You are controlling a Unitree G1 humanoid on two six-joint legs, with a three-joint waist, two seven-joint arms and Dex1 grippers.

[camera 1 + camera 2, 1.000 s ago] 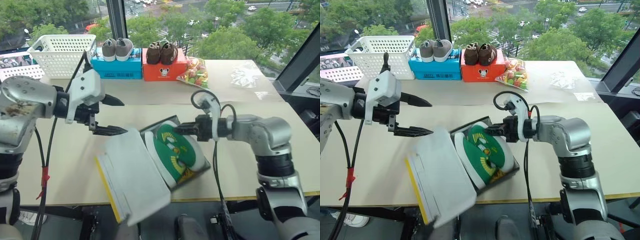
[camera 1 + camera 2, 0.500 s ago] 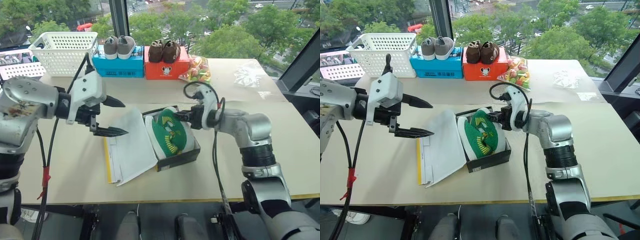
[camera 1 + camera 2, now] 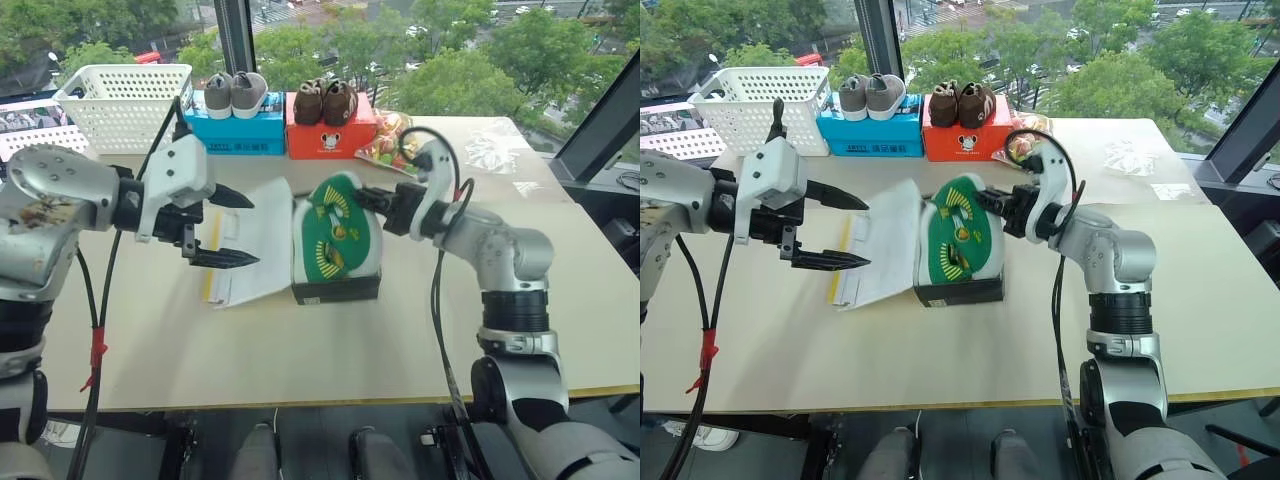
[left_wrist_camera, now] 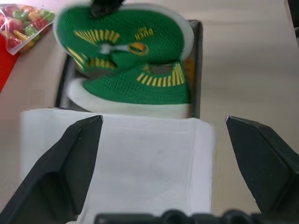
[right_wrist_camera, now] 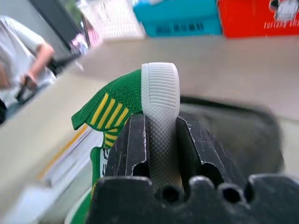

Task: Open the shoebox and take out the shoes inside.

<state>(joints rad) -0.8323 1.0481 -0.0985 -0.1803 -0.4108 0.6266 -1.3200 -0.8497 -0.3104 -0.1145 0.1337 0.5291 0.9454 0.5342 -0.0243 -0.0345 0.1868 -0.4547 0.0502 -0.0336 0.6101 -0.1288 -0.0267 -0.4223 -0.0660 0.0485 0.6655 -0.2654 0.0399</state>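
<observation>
While clamped by right pincer (image 5: 160,140), one shoe.

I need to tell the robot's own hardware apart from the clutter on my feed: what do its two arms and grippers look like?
Both arms are silver-grey metal with rounded joint housings and black ribbed wrist sections. The left gripper has a white housing and two long, pointed black fingers; a black cable runs along that arm, with a red tie lower down. The right gripper has a white housing, black fingers and a looping black cable.

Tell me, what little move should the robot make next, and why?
Probably lift the right gripper a little higher: it is shut on the sole of one of the shoes, which is tilted up but still partly in the shoebox.
</observation>
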